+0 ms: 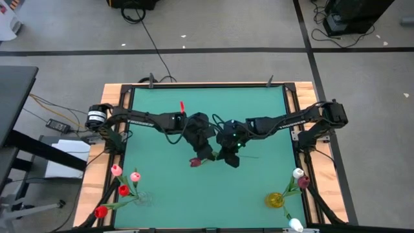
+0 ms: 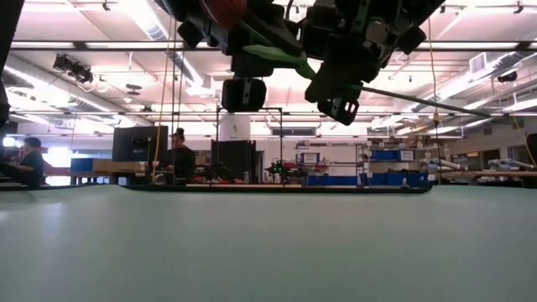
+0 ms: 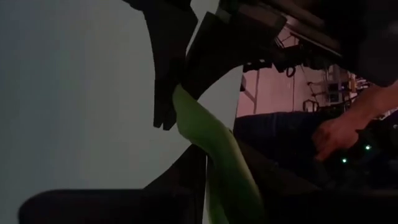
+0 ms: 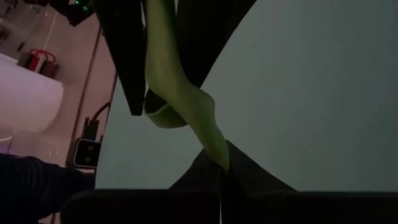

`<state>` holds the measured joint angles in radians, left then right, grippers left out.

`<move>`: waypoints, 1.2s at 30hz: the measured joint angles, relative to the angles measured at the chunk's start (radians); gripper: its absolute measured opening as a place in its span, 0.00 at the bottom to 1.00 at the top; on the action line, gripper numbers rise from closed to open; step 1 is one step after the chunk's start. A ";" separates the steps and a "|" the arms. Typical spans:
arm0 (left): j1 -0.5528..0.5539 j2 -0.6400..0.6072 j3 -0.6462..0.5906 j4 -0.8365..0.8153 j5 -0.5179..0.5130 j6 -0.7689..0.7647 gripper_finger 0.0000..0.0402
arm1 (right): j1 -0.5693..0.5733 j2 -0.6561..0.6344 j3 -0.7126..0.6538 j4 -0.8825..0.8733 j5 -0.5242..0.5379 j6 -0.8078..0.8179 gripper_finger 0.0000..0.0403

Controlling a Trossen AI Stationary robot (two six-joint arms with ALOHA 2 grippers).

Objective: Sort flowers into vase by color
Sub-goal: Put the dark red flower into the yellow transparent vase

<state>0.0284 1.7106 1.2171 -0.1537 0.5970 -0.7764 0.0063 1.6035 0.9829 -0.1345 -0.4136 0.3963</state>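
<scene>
A dark red tulip (image 1: pixel 196 162) with a green leaf and a thin stem (image 1: pixel 251 155) hangs over the middle of the table, held by my right gripper. My left gripper (image 1: pixel 206 150) is part open around it next to the head. My right gripper (image 1: pixel 229 155) is shut on it just to the right. In the low view the red head (image 2: pixel 222 8), the leaf (image 2: pixel 281 54) and the stem (image 2: pixel 436 99) are high above the table. A red tulip (image 1: pixel 182 105) hangs over the table's middle. My left gripper has the tulip's green leaf (image 3: pixel 227 168) between its two part-open fingers, close to the head. The flower is lifted clear of the table and lies roughly level. My right gripper's fingers (image 3: pixel 166 81) are on the same leaf just beyond. My right gripper pinches the green leaf and stem (image 4: pixel 214 149) between its two fingers, a little farther from the head than my left gripper. The bare stem runs on toward the table's right, clear of the table. My left gripper's fingers (image 4: pixel 124 68) are on the leaf nearer the head.
A clear vase (image 1: pixel 142 198) at the near left holds pink and red tulips. A yellowish vase (image 1: pixel 275 200) at the near right holds white and maroon ones. A white tulip (image 1: pixel 295 224) leans out of the yellowish vase at the near right edge. People sit in the room behind the table (image 2: pixel 178 155).
</scene>
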 joint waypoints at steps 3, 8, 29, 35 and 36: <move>-0.002 -0.001 0.001 -0.022 -0.016 0.007 0.19 | 0.007 -0.003 -0.001 -0.001 0.007 0.005 0.01; 0.006 -0.002 0.003 -0.045 -0.030 0.013 0.19 | 0.005 -0.014 -0.002 -0.008 0.017 0.007 0.01; 0.062 -0.119 0.003 -0.059 -0.192 0.057 0.48 | 0.006 -0.020 -0.004 -0.091 0.196 0.079 0.00; 0.129 -0.229 0.005 -0.065 -0.201 0.054 0.62 | 0.004 -0.041 -0.004 -0.073 0.441 0.171 0.00; 0.136 -0.250 0.005 -0.066 -0.221 0.055 0.62 | 0.003 -0.051 -0.004 -0.064 0.478 0.181 0.00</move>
<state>0.1648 1.4609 1.2221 -0.2194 0.3758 -0.7214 0.0097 1.5525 0.9791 -0.1986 0.0643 0.5772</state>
